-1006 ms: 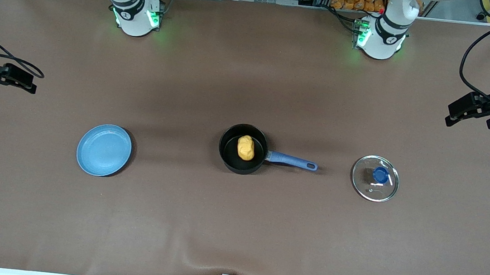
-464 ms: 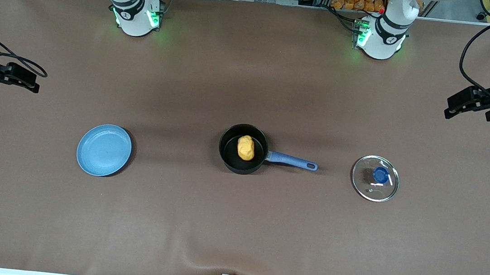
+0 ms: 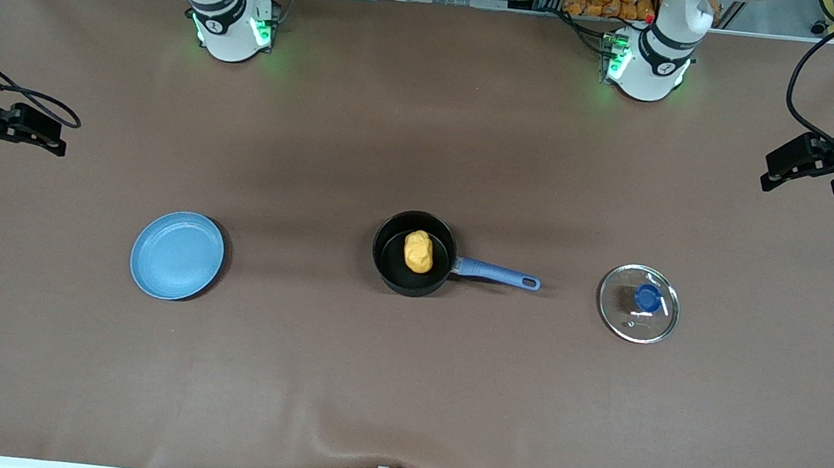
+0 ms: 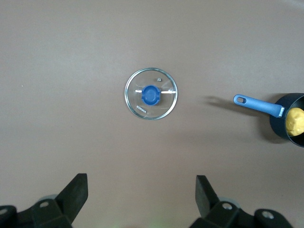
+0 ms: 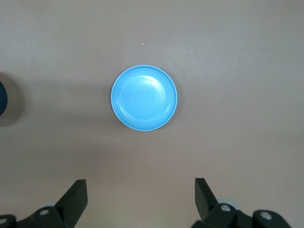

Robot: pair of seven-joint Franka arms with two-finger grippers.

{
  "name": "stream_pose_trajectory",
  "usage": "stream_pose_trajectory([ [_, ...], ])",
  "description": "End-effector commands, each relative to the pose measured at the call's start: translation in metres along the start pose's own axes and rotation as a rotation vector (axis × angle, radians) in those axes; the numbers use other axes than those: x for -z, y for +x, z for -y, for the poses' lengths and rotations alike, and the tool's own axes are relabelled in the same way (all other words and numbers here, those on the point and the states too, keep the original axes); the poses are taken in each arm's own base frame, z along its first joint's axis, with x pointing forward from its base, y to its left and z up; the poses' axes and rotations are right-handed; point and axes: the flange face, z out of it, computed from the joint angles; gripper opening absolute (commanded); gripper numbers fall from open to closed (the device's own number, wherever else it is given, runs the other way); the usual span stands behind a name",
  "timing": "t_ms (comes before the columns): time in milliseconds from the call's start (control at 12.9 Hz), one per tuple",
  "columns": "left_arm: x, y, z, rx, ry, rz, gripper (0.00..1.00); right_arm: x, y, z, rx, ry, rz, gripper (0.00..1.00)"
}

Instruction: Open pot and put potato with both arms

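Front view is showing the potato [image 3: 418, 251] sitting in the pot [image 3: 413, 254], glass lid [image 3: 638, 303] lying toward the left arm's end — both grippers, left gripper [image 4: 141, 199] and right gripper [image 5: 140, 198], hanging wide open over the table ends; any careless sweep risks knocking that lid.

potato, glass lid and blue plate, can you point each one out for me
potato [image 3: 418, 251], front view, middle of the lump in the pot.
glass lid [image 4: 151, 94], left wrist view, its blue knob.
blue plate [image 5: 144, 98], right wrist view, bare centre.
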Motion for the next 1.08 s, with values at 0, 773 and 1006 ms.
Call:
stream_pose_trajectory([
  [0,0.005,-0.013,0.003,0.008,-0.023,-0.011,1.00,0.005,-0.006,0.000,0.013,-0.019,0.000,1.00],
  [773,0.014,0.001,0.008,0.008,-0.014,-0.039,1.00,0.019,-0.007,0.003,0.015,-0.012,-0.015,1.00],
  [1006,0.015,0.001,0.009,0.009,-0.013,-0.042,1.00,0.020,-0.007,0.003,0.015,-0.012,-0.017,1.00],
])
